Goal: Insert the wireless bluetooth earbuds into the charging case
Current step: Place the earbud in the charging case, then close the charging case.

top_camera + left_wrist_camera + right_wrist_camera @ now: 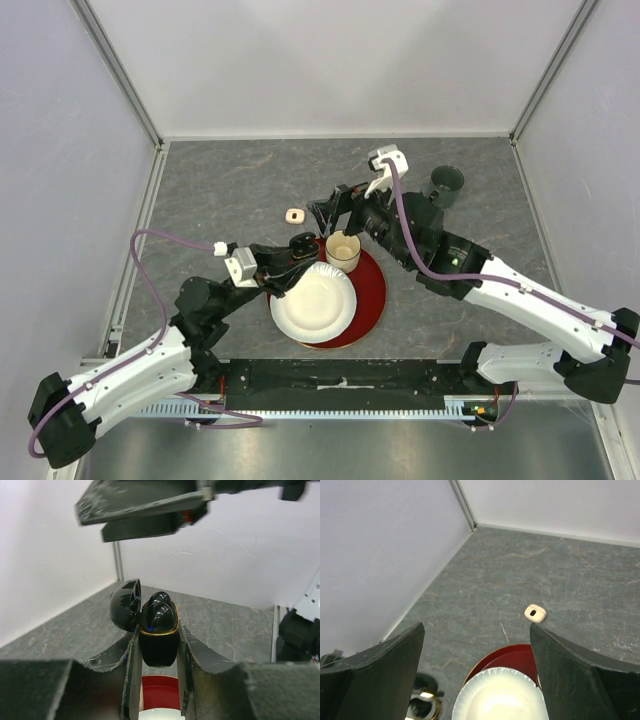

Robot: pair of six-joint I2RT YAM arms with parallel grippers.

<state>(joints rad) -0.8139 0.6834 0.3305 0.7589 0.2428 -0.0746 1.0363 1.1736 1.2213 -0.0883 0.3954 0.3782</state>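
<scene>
A: Nearest the arm bases?
B: A white paper plate (313,300) stacked on a red plate (372,290), most of the red covered. In the left wrist view only a red strip between the fingers, white rim cut off at the bottom edge.
A: Next out, the left pincer (158,655)?
B: Clamped tight on the black charging case (159,630), one finger (115,685) flat against each side. Case upright, held above the plates' far rim, gold band round the mouth, lid (125,605) swung open to the left in the wrist view.
A: Earbuds?
B: Two glossy domes seated in the case mouth: the black earbuds (160,611). Stems hidden inside.
A: Beside it?
B: A paper cup (343,250) just right of the case, at the red plate's far rim. Standing on the red plate. Inside plain and empty from above.
A: And the right pincer (477,626)?
B: Spread wide, nothing between the fingers. Hanging above and just beyond the case; dark undersides overhead in the left wrist view, partly cropped by the top edge. From its own camera, case only a dark sliver with a gold glint at the bottom left, mostly behind one finger.
A: Farther?
B: A small white item (535,612) alone on the grey counter (545,570) beyond the plates, one dark spot on it; too small to name. A dark cup (446,185) far right, well apart from the rest, close by the right arm.
</scene>
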